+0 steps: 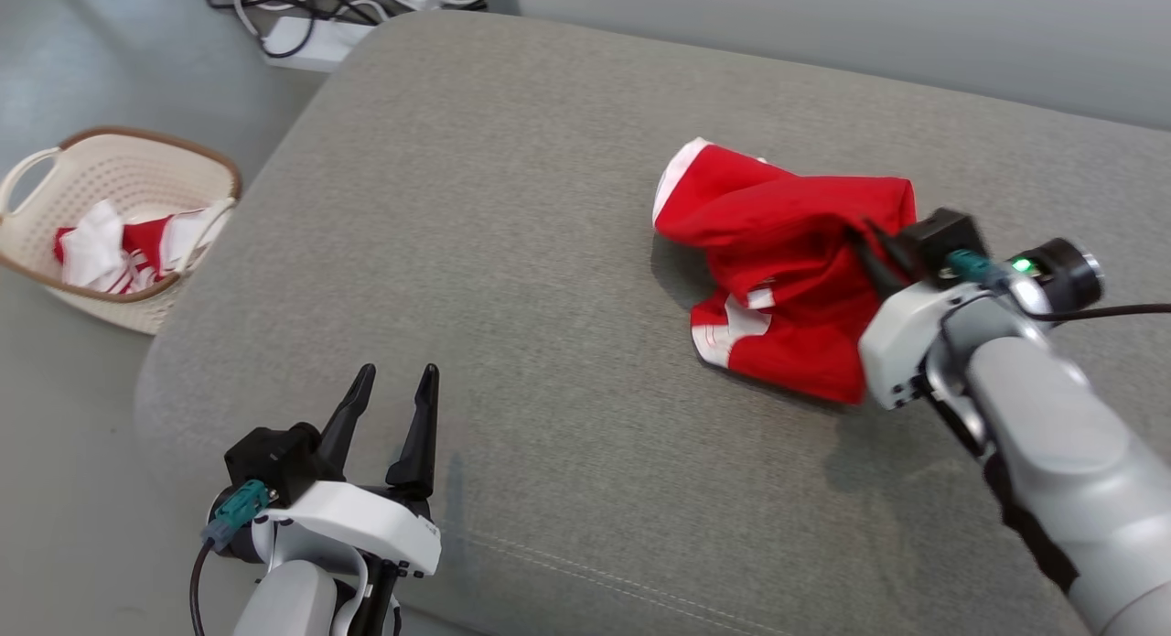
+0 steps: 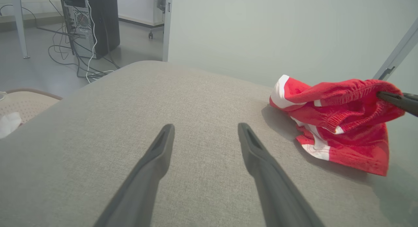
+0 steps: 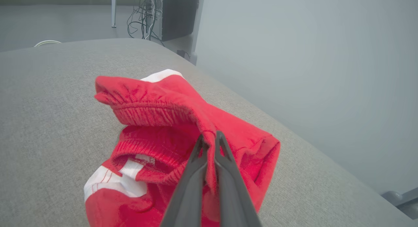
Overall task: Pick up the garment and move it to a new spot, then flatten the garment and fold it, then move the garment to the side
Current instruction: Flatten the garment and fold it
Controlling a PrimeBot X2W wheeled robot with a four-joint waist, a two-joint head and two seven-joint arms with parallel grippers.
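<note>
On the right half of the grey cushion [image 1: 512, 206]: a red garment [image 1: 778, 279] with white trim, crumpled in a loose heap, 1 white-edged end toward the far side. Pinched at the ribbed waistband by the right gripper [image 3: 209, 138], 2 dark fingers pressed together with a fold of red cloth caught between them. Lifted a little at this pinched edge, lower part resting on the cushion.

Near the front left corner of the cushion: the left gripper [image 1: 398, 372], its 2 fingers spread apart, holding nothing, well apart from the garment. Touching the cushion or just above it: cannot tell.

On the floor to the left of the cushion: a cream basket [image 1: 137, 165] with a brown rim, red and white clothes [image 1: 119, 247] inside. Beyond the far left corner: a tangle of cables [image 1: 302, 5] on the floor. In the left wrist view, a dark computer tower [image 2: 98, 21] standing among the cables.
</note>
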